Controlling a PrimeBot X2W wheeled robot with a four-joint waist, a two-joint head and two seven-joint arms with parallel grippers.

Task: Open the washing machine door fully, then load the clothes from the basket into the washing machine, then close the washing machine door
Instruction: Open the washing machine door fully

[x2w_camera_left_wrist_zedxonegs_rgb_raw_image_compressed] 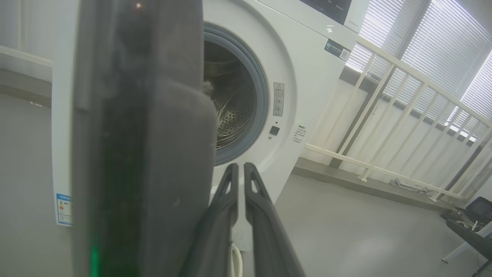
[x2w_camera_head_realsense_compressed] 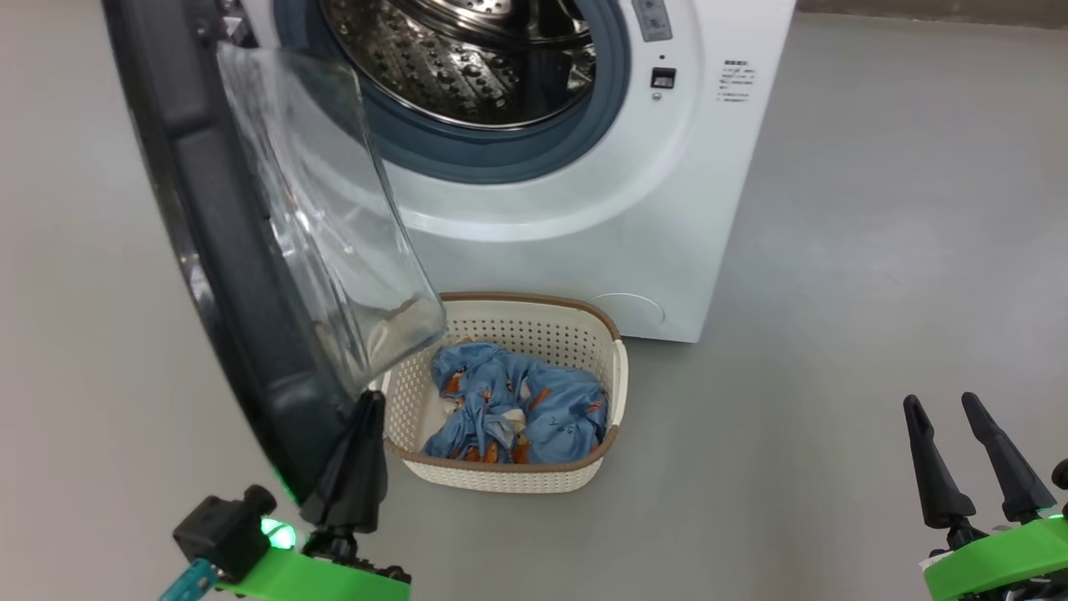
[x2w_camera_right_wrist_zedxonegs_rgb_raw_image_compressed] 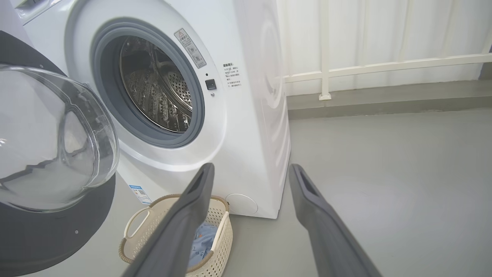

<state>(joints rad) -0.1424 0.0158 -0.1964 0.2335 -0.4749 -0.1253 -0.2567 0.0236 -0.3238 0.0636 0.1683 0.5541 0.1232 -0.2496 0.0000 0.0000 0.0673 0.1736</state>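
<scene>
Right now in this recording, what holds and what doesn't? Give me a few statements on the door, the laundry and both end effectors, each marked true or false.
1. The washing machine door stands open. True.
2. The clothes lie inside the drum. False: they lie in the basket, and the part of the drum in view holds none.
3. The left end effector is shut, its tip at the door's lower rim. True.
4. The right end effector grips a garment. False: it is open and holds nothing.
5. The basket sits on the floor in front of the washing machine. True.
</scene>
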